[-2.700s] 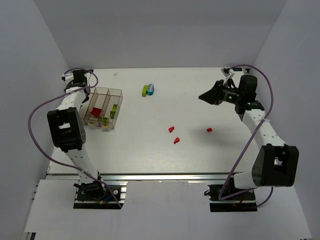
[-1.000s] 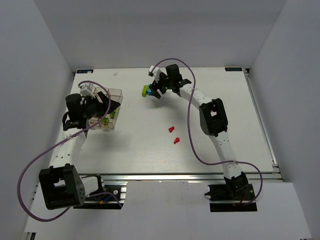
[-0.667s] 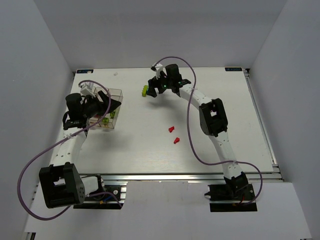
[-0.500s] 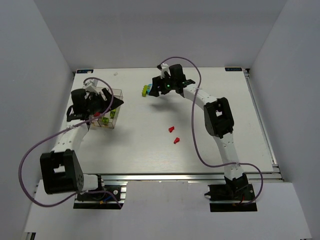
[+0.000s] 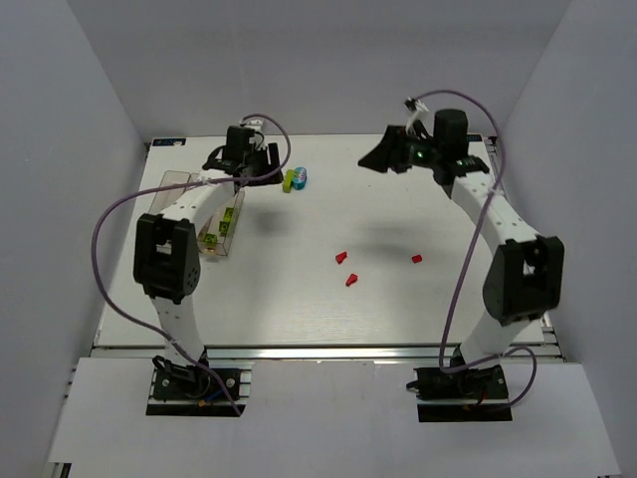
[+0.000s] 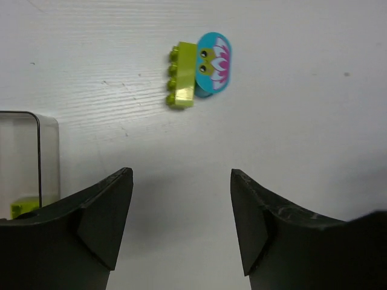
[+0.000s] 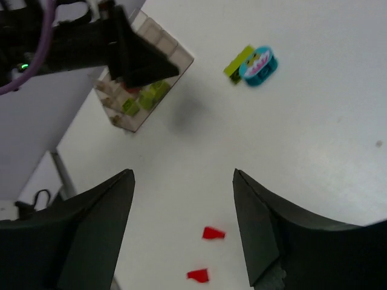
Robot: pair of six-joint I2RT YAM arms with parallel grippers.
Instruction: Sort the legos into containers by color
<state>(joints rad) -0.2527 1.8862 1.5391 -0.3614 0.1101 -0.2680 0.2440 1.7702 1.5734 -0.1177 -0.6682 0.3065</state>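
Two touching pieces, studded lime-green plastic brick and flower-printed cyan oval tile, face left gripper and right gripper, both spread empty.

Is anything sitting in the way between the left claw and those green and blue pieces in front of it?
Nothing visible does. The left gripper is open, and only bare table lies between it and the lime green brick with the cyan piece beside it. The clear bin stands off to one side.

Loose on the surface: three red bits, one lime brick, one cyan piece. Three more lime bricks show inside the bins.
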